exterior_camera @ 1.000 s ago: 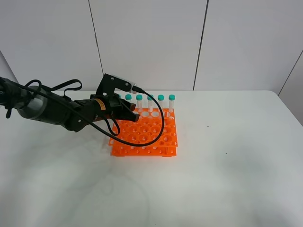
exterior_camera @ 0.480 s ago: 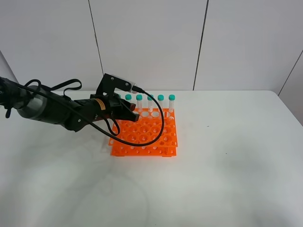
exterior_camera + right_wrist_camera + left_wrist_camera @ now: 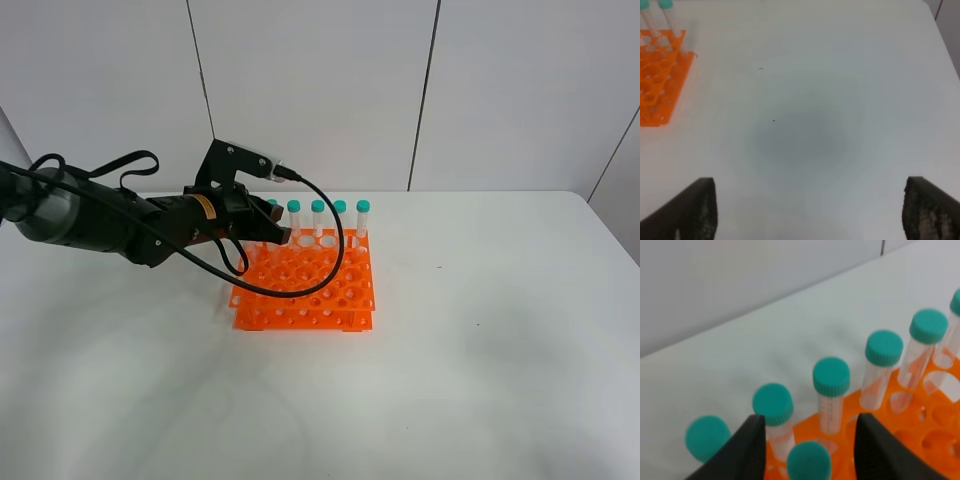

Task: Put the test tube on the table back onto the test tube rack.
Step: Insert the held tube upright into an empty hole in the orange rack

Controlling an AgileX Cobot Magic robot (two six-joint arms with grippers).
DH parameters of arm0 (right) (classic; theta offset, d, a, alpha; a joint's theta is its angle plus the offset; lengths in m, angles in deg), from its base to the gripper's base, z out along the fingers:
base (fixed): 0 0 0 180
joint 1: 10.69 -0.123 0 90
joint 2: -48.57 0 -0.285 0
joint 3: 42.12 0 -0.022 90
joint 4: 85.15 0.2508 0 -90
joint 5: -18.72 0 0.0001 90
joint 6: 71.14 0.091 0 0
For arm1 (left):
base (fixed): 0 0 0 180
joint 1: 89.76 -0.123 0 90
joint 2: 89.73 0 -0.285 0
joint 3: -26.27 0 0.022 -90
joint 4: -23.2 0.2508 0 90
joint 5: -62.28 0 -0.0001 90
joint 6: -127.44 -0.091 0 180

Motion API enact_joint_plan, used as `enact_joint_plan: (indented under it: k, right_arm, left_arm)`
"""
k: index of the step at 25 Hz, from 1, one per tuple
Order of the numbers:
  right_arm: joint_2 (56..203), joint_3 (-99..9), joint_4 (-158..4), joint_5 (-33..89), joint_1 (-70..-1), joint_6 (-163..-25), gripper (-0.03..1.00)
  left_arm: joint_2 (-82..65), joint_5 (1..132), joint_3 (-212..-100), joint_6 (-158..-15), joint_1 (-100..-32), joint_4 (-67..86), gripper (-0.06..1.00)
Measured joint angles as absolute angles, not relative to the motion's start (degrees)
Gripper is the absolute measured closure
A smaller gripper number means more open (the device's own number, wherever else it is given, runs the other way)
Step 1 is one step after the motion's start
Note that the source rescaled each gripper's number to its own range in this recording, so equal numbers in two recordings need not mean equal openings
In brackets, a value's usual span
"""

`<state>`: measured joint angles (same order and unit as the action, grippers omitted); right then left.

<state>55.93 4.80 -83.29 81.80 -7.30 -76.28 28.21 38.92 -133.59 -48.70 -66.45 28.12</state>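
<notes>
The orange test tube rack (image 3: 305, 285) stands on the white table (image 3: 480, 350). A row of teal-capped tubes (image 3: 317, 215) stands along its back edge. My left gripper (image 3: 272, 232) hovers over the rack's back left corner. In the left wrist view the gripper (image 3: 810, 426) is open, and one teal-capped test tube (image 3: 809, 461) stands upright in the rack (image 3: 920, 435) between the fingers (image 3: 747, 452), with a gap on each side. No tube lies on the table. My right gripper (image 3: 810, 215) is open and empty over bare table, out of the exterior view.
Several more capped tubes (image 3: 831, 377) stand in the row behind the gripper. A black cable (image 3: 335, 250) loops from the left arm over the rack. The rack's right edge (image 3: 660, 85) shows in the right wrist view. A grey wall stands behind the table.
My left gripper has risen a little. The rack and the back row of tubes have not moved.
</notes>
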Motion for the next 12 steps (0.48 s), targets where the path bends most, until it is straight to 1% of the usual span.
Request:
enact_joint_plan:
  k: [7,12]
  right_arm:
    - [55.9,4.8,-83.3,81.8,-7.3,-76.3,0.02]
    - [55.9,4.8,-83.3,81.8,-7.3,-76.3,0.02]
  left_arm:
    - [19.5,45.2,-133.6,-48.5,-66.5,28.2,0.68]
    - [13.3,51.5,-133.8,-50.7,-69.9,28.2,0.68]
